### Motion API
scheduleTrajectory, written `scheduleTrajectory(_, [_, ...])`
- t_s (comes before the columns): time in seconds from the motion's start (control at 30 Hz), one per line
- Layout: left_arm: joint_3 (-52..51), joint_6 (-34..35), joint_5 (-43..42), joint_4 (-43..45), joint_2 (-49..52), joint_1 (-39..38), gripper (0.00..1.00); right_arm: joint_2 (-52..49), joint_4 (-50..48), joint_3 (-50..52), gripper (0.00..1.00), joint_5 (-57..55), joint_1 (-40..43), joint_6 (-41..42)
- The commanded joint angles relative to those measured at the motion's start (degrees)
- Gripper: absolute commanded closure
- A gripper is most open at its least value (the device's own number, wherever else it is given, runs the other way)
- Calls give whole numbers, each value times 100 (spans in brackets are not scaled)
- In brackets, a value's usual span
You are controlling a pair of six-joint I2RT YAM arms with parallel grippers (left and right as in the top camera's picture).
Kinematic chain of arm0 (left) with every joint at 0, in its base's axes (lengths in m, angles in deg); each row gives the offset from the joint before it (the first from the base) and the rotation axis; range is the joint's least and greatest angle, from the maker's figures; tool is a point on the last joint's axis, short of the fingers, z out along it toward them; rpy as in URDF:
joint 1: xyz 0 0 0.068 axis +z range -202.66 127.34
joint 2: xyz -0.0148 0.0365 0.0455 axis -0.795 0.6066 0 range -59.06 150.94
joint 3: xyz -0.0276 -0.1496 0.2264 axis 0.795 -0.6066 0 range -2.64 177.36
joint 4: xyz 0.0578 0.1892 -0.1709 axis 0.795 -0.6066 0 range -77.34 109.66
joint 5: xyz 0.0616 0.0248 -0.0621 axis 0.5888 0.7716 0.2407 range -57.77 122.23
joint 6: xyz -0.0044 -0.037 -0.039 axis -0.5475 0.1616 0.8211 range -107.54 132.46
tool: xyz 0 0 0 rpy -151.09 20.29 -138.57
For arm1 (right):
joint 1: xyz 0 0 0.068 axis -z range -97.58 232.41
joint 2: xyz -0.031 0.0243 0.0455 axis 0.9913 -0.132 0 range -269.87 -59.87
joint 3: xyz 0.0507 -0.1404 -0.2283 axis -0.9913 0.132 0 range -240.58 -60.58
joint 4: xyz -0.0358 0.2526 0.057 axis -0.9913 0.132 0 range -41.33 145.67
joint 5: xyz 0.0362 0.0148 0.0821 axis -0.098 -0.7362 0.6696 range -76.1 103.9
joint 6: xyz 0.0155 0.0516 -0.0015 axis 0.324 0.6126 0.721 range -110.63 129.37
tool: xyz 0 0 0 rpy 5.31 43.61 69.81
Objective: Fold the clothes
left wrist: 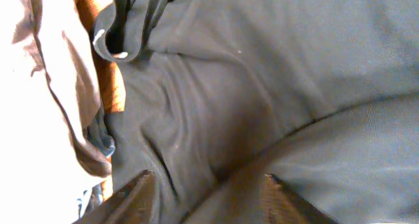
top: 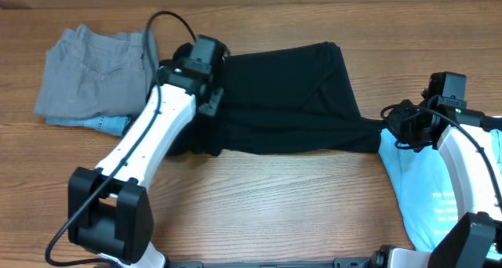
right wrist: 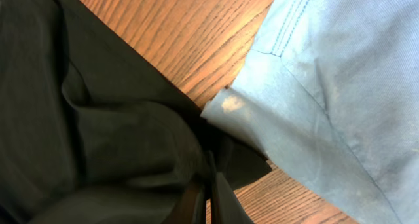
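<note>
The large black shirt (top: 282, 95) lies folded across the middle of the table. My left gripper (top: 209, 94) is at its left end. In the left wrist view the fingers (left wrist: 206, 191) are spread wide over the black fabric (left wrist: 262, 67), holding nothing. My right gripper (top: 391, 125) is at the shirt's right end. In the right wrist view its fingers (right wrist: 209, 185) are pressed together on a bunched corner of the black shirt (right wrist: 98, 132). The light-blue tee (top: 423, 190) lies under the right arm and also shows in the right wrist view (right wrist: 340, 86).
A folded grey piece (top: 94, 72) sits at the back left on a denim piece (top: 110, 125), close to the shirt's left end; it shows pale in the left wrist view (left wrist: 39, 86). Bare wooden table (top: 274, 205) runs along the front.
</note>
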Motion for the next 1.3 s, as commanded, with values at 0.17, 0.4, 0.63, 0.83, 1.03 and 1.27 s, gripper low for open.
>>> scheduleTrajectory(0.17, [-74,-304,-1934,-1683,109,-74,59,74,-20,-66,96,-131,11,85])
scheduleTrajectory(0.4, [-345,267,-1360,-2004,109,-835,57,74,-37,-66,96,-153,11,83])
scheduleTrajectory(0.63, [-1685,1416,-160,-984,109,-986,53,74,-42,-66,96,-151,11,85])
scheduleTrajectory(0.83, [-1891,2299,1370,-551,109,-935,53,74,-42,-66,96,-151,11,85])
scheduleTrajectory(1.03, [-946,2361,1427,-1397,90,-608,96,74,-24,-66,96,-243,17,81])
scheduleTrajectory(1.27, [710,2505,1248,-3626,-212,-415,96,87,236,-83,96,-516,17,76])
